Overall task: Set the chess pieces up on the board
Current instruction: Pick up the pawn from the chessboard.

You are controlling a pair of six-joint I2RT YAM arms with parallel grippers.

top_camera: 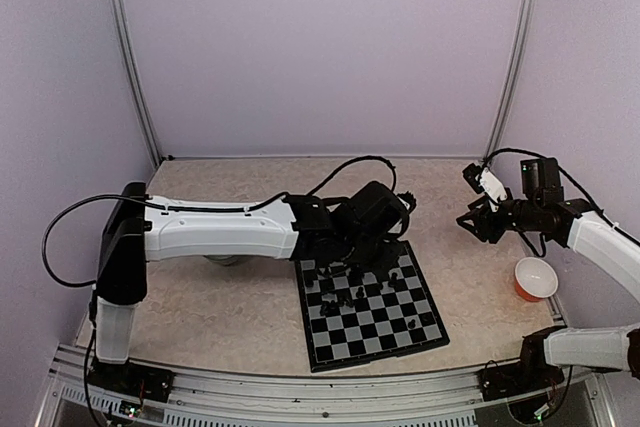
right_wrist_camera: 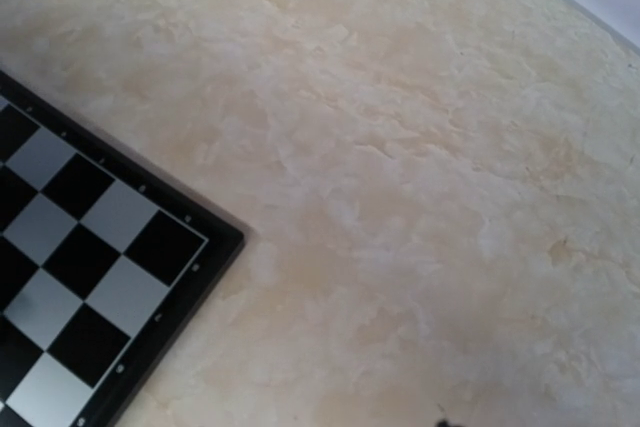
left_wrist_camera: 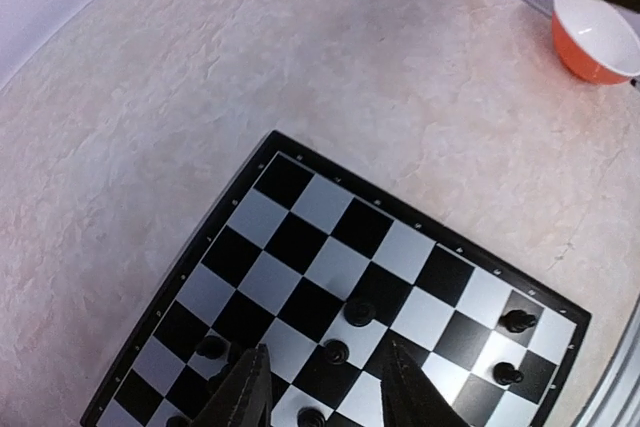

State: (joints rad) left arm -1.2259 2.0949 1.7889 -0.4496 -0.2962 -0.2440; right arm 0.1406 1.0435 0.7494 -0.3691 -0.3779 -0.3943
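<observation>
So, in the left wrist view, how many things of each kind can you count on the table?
Flat black and light grey chessboard: 1
Tiny black chess pieces: at least 6 (others may be cut off at the bottom edge)
Orange bowl with white inside: 1
Total: at least 8

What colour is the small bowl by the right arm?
The bowl is orange-red outside and white inside, clearest in the left wrist view.

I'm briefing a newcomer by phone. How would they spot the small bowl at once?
Find the black-and-grey chessboard. To its right in the top view, apart from it, stands the bowl. It alone is round, orange outside and white inside.
</observation>
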